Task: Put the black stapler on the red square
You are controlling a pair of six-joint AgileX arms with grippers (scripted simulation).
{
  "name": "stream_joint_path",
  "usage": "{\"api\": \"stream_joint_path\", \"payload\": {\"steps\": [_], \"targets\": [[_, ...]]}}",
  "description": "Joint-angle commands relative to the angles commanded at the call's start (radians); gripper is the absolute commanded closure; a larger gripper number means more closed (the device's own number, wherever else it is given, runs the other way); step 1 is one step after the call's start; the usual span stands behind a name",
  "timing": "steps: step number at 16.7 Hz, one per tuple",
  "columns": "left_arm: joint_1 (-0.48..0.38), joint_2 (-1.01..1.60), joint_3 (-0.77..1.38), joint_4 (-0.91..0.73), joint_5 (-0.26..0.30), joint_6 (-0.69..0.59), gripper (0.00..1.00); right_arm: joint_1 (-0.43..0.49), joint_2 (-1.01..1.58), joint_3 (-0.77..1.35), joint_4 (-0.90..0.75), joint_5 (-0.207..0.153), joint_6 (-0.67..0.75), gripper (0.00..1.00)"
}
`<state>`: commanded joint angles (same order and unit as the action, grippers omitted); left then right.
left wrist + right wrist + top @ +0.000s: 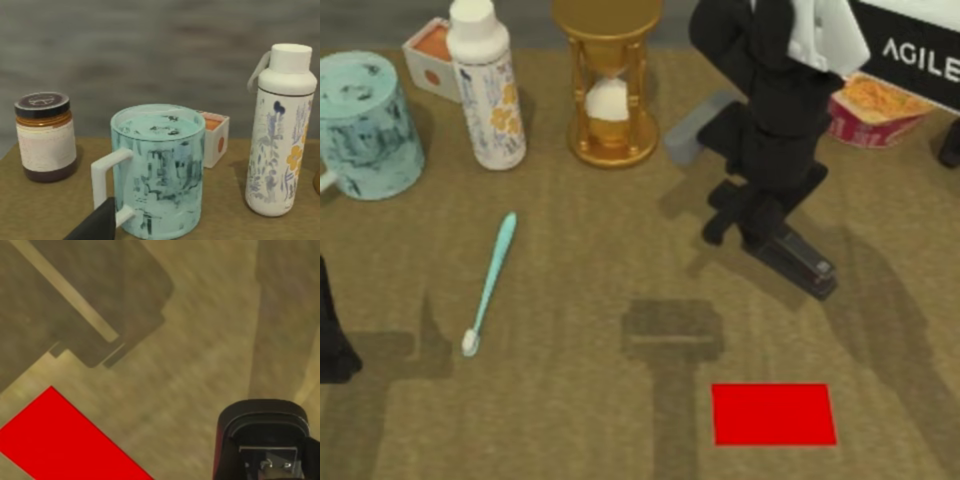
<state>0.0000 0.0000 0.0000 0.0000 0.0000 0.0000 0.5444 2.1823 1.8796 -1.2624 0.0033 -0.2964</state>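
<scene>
Black stapler (800, 262) juts from under right claw (752, 215), off red square (773, 414).

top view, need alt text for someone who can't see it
The right arm's hand holds the black stapler above the tan table, short of the red square. A mug, bottle, hourglass and toothbrush lie leftward.

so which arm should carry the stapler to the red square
Right. Its end effector is already over the black stapler, close to the red square. The left end effector sits parked at the table's far left edge.
</scene>
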Motion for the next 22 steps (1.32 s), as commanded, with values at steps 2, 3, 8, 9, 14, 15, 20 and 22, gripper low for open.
{"api": "stream_joint_path", "payload": {"steps": [2, 3, 8, 9, 14, 15, 20, 22], "targets": [[0.0, 0.0, 0.0, 0.0, 0.0, 0.0, 0.0, 0.004, -0.011, -0.004, 0.005, -0.001, 0.03, 1.0], [0.0, 0.0, 0.0, 0.0, 0.0, 0.0, 0.0, 0.007, -0.022, -0.008, 0.009, -0.002, 0.061, 1.0], [0.0, 0.0, 0.0, 0.0, 0.0, 0.0, 0.0, 0.024, -0.112, -0.054, 0.042, -0.007, 0.373, 1.0], [0.0, 0.0, 0.0, 0.0, 0.0, 0.0, 0.0, 0.027, -0.135, -0.07, 0.049, -0.008, 0.467, 1.0], [0.0, 0.0, 0.0, 0.0, 0.0, 0.0, 0.0, 0.038, -0.258, -0.199, 0.073, -0.012, 1.068, 1.0], [0.0, 0.0, 0.0, 0.0, 0.0, 0.0, 0.0, 0.04, -0.281, -0.232, 0.075, -0.013, 1.197, 1.0], [0.0, 0.0, 0.0, 0.0, 0.0, 0.0, 0.0, 0.046, -0.392, -0.412, 0.075, -0.011, 1.784, 1.0], [0.0, 0.0, 0.0, 0.0, 0.0, 0.0, 0.0, 0.047, -0.432, -0.48, 0.076, -0.009, 1.973, 1.0]]}}
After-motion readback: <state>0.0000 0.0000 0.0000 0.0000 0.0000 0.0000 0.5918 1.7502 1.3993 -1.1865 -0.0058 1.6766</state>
